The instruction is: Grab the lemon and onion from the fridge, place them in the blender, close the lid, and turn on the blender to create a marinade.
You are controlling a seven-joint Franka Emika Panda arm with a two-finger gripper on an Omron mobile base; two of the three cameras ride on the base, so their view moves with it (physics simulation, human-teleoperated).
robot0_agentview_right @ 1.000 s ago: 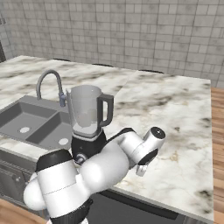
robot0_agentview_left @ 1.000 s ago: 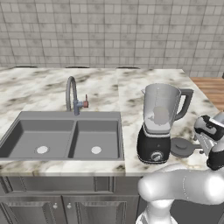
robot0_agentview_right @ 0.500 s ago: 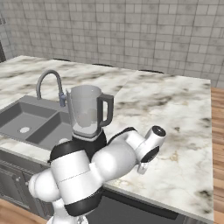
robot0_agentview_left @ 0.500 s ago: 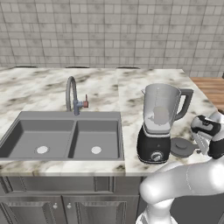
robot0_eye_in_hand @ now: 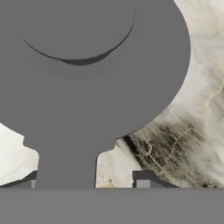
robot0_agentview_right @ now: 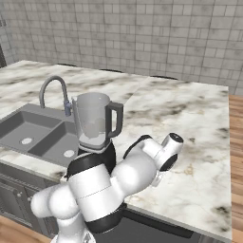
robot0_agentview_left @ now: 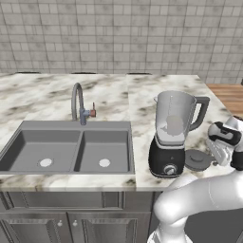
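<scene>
While the base has stayed put before the marble worktop (robot0_agentview_left: 142, 95), your arm has dipped a little lower to the right of the blender, bringing the hand (robot0_agentview_left: 219, 153) down onto the lid (robot0_agentview_left: 198, 160). Nothing else on the worktop has shifted over the last second: the double sink (robot0_agentview_left: 66, 152) and its faucet (robot0_agentview_left: 78, 102) sit where they were. The blender (robot0_agentview_left: 173, 135) stands upright near the front edge, its jar open at the top and something pale and rounded inside it, though you cannot make out the lemon or the onion by colour.

The lid lies flat on the worktop just beside the blender's black base. In the hand view its dark disc (robot0_eye_in_hand: 87, 65) looms close, with a narrow stem of it (robot0_eye_in_hand: 65, 166) running down between the two finger tips (robot0_eye_in_hand: 144, 181). The jaws are still open wide around that stem; they have not clamped it yet.

Judging from this, you are at the lid pick-up, so closing the jar and turning the silver knob (robot0_agentview_left: 169, 169) remain.
</scene>
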